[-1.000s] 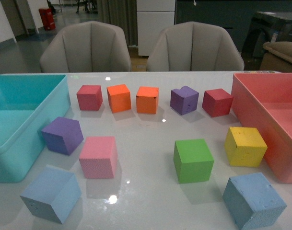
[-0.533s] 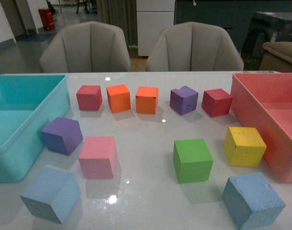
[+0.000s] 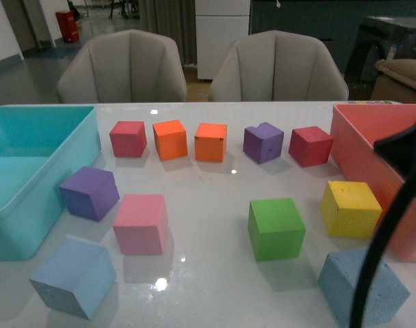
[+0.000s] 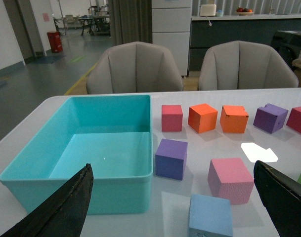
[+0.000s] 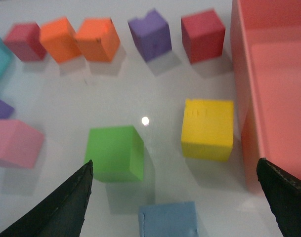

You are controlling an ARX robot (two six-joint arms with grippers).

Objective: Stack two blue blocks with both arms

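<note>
Glossy white table (image 3: 208, 195), turquoise bin (image 3: 37, 236) at 9 o'clock, salmon bin (image 3: 354, 147) at 3, cube row (image 3: 210, 142) at 12 (reds, oranges, purple), blue block (image 3: 74, 277) at 7, second blue block (image 3: 336, 287) at 5.

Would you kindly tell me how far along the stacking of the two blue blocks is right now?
Done: nothing yet; the left blue block and the right blue block sit far apart on the table, neither lifted. In hand: the right gripper hangs open near the right blue block; the left gripper is open, empty. Left: grasp one, set it on the other.
</note>
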